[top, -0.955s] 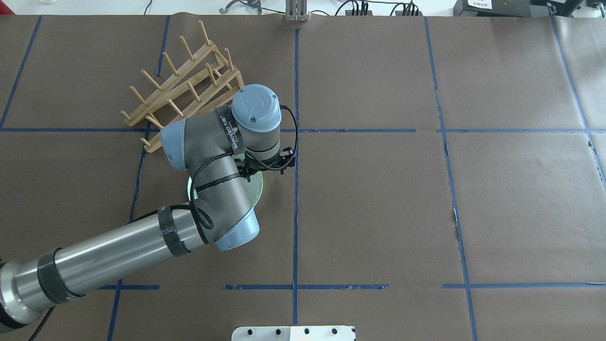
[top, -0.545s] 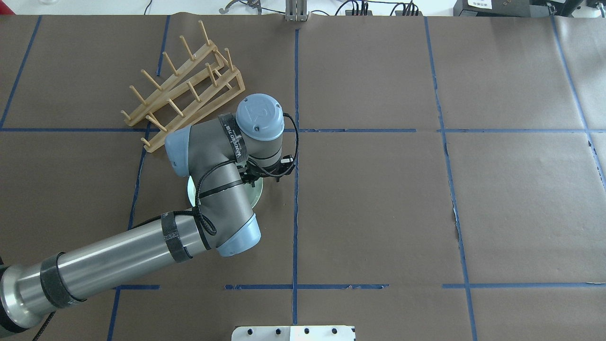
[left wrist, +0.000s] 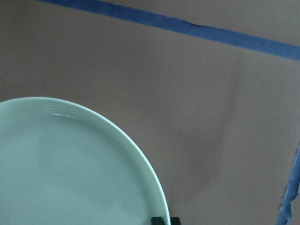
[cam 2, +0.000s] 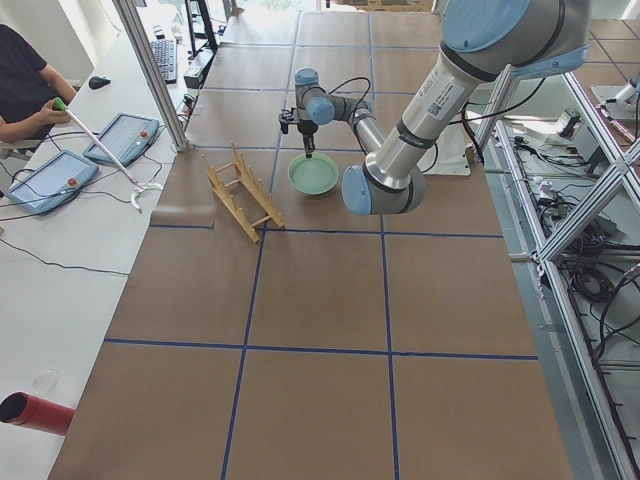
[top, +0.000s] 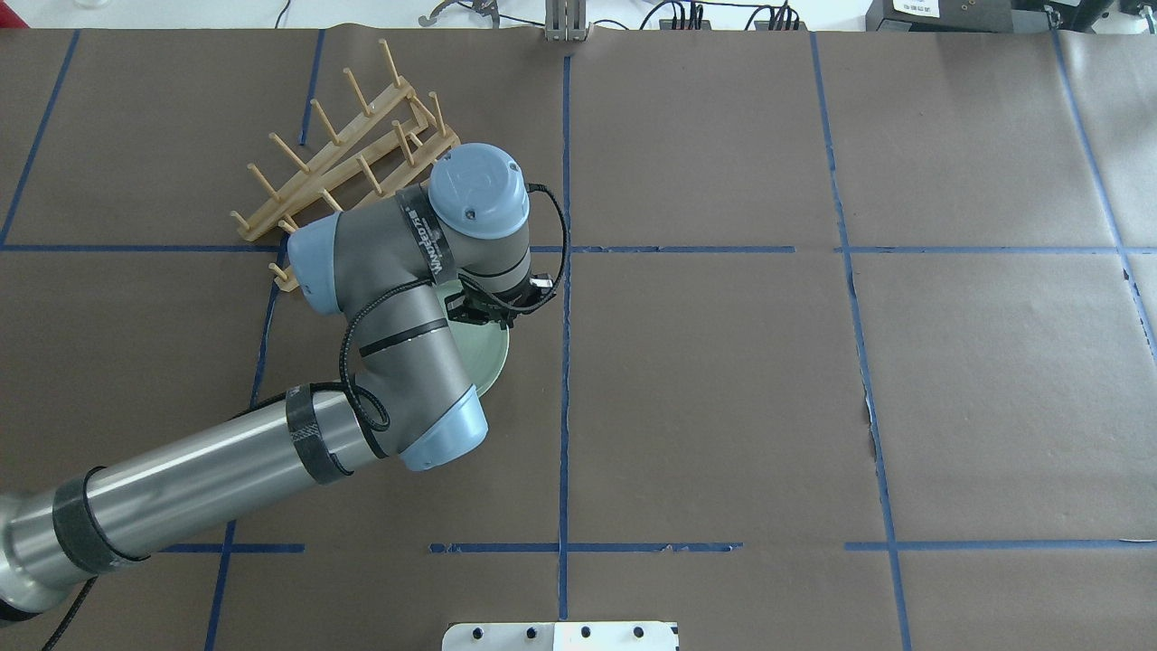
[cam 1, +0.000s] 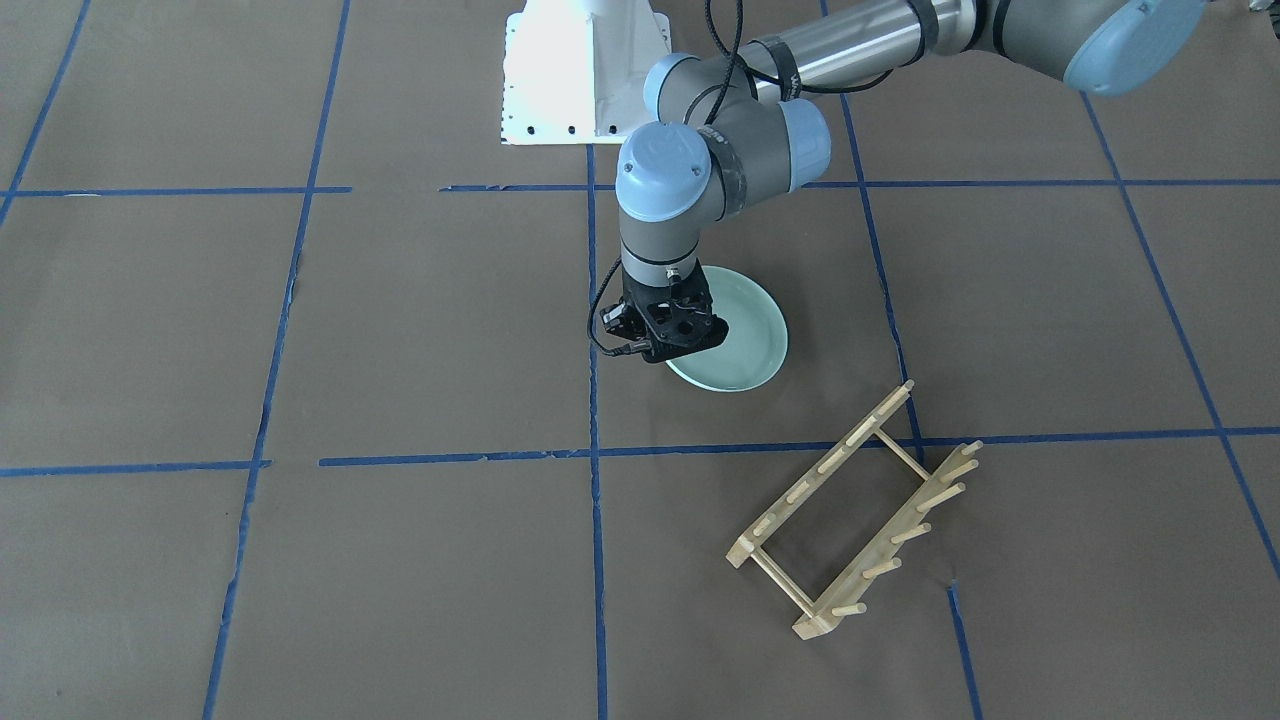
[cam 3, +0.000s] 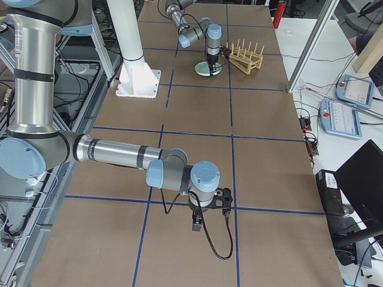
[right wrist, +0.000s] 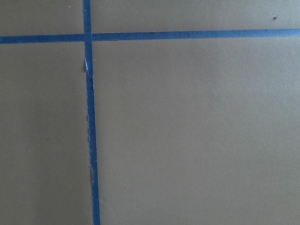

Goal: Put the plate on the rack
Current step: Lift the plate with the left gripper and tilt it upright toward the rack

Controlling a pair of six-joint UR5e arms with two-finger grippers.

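The pale mint-green plate (cam 1: pixel 745 330) is near the table's middle and also shows in the overhead view (top: pixel 486 354). My left gripper (cam 1: pixel 672 345) points straight down and is shut on the plate's rim on the side away from the rack. The left wrist view shows the plate (left wrist: pixel 70 173) with its rim running between my fingertips (left wrist: pixel 158 220). The light-wood rack (top: pixel 352 163) stands empty just beyond my left wrist, apart from the plate, and also shows in the front-facing view (cam 1: pixel 850 520). My right gripper (cam 3: pixel 197 224) hangs over bare paper far from both; I cannot tell whether it is open or shut.
Brown paper with blue tape lines (top: pixel 564 271) covers the table. The robot's white base plate (cam 1: pixel 585 75) stands at the table's near edge. An operator sits with tablets (cam 2: pixel 50 180) on the side bench beyond the rack.
My left arm dipped slightly, then rose and moved back toward the rack, and the plate shifted with it.
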